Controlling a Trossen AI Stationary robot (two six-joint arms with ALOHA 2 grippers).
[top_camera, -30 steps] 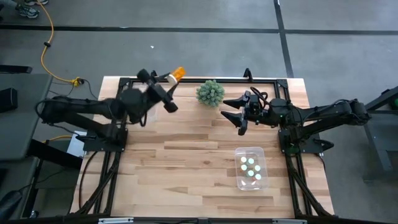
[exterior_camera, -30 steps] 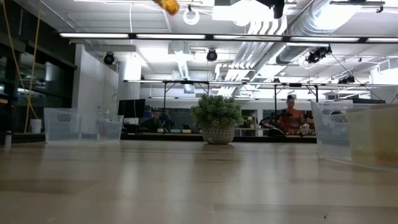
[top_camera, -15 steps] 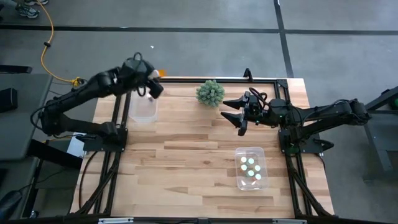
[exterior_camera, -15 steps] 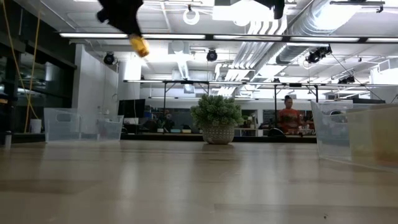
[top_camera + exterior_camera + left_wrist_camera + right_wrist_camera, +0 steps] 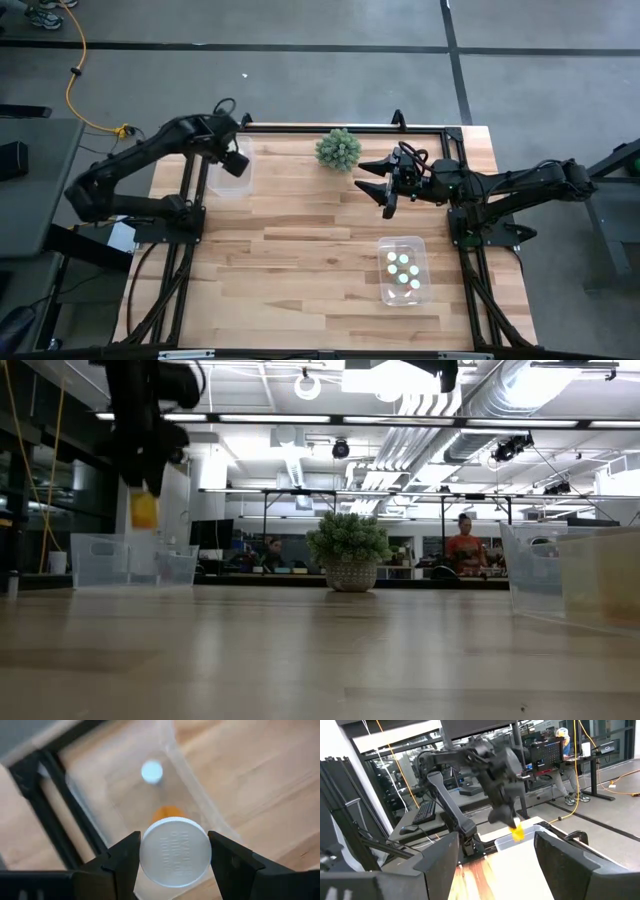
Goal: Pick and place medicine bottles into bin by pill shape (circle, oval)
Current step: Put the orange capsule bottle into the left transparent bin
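Note:
My left gripper [image 5: 232, 160] is shut on a medicine bottle with a white cap and an orange body [image 5: 144, 510]. It hangs above the clear bin [image 5: 230, 178] at the table's far left. The left wrist view shows the held cap [image 5: 175, 851], the orange body [image 5: 167, 813] below it, and one more white-capped bottle [image 5: 151, 771] on the bin's floor. My right gripper [image 5: 379, 187] hovers open and empty right of the plant, above the far middle of the table. The right wrist view shows the left arm with the bottle [image 5: 516, 833] over that bin. My left gripper pinches the bottle's round white cap [image 5: 150, 852] by its rim between the two fingers. The fingers come from above and point down. The bottle hangs upright below them, cap up and orange body down, lifted clear above the open bin.
A second clear bin [image 5: 404, 270] with several white-capped bottles stands at the near right. A spiky green plant ball in a pot [image 5: 339, 149] stands at the far middle. A black frame [image 5: 300, 128] runs along the far edge. People show in the room beyond [image 5: 465, 548].
My left gripper has carried the bottle from the far edge beside the plant toward the table's left, then down over the left bin. It has tipped from near level to pointing down, so the bottle now hangs cap up. It has stayed shut on the bottle.

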